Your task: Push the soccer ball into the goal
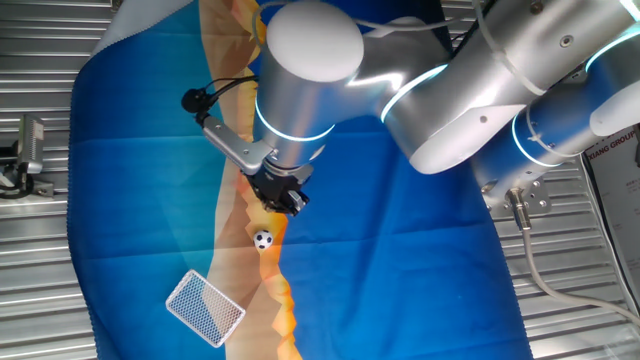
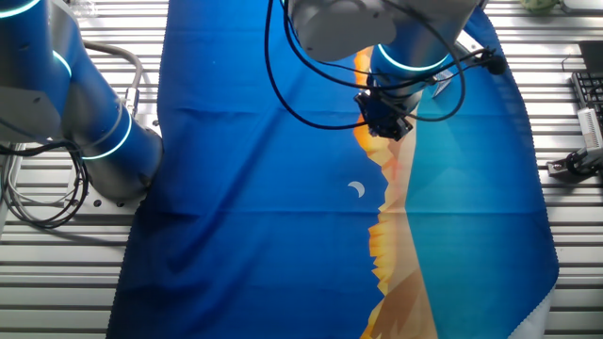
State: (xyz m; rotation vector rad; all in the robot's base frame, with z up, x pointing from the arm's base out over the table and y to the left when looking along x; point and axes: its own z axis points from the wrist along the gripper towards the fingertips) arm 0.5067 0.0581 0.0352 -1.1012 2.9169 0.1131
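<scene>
The soccer ball [image 1: 263, 239] is a tiny white ball with black patches, lying on the orange strip of the printed cloth. The goal [image 1: 205, 307] is a small white-framed mesh rectangle, below and to the left of the ball, apart from it. My gripper [image 1: 283, 200] hangs just above and to the right of the ball. Its black fingers are together and hold nothing. In the other fixed view the gripper [image 2: 384, 123] is at the top centre, over the orange strip. The ball does not show there, but part of the goal does.
A blue and orange printed cloth [image 1: 400, 260] covers the slatted metal table [image 1: 40, 260]. A white crescent [image 2: 356, 189] is printed on the cloth. The arm's blue base [image 2: 94, 132] stands beside the cloth, and a metal fixture [image 1: 28, 150] is at the table's edge.
</scene>
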